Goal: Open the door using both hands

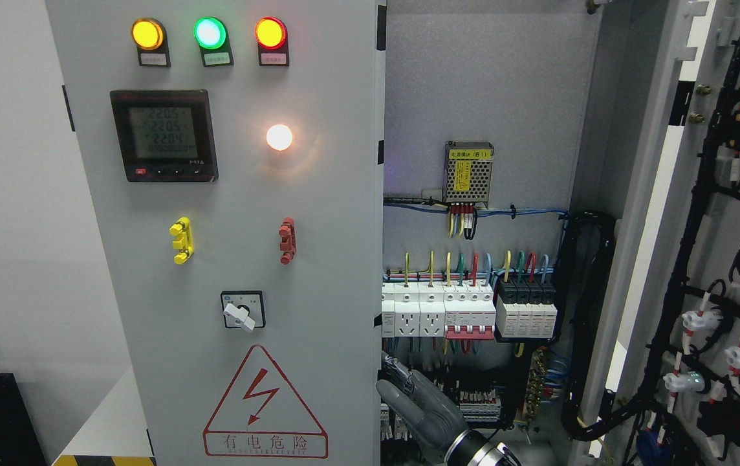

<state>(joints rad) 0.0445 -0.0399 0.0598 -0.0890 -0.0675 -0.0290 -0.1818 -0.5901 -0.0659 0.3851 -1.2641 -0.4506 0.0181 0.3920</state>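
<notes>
The grey steel cabinet door on the left [234, 259], carrying three lit lamps [209, 33] at its twelve o'clock and a red-triangle shock warning [265, 404] at six, stood shut. At its right edge, near six o'clock, the right hand [418, 404] reached in, grey fingers [391, 392] held straight together against the door's edge. Rightward, white breakers [438, 314] showed, and the right door [719, 259] hung open.

I see only one hand [409, 401], grey and jointed, rising from the bottom edge right of the middle on a dark wrist with a metal cuff. Its arm enters from the lower right, so I call it my right hand. The fingers point up and left, held fairly straight and together, gripping nothing.
</notes>
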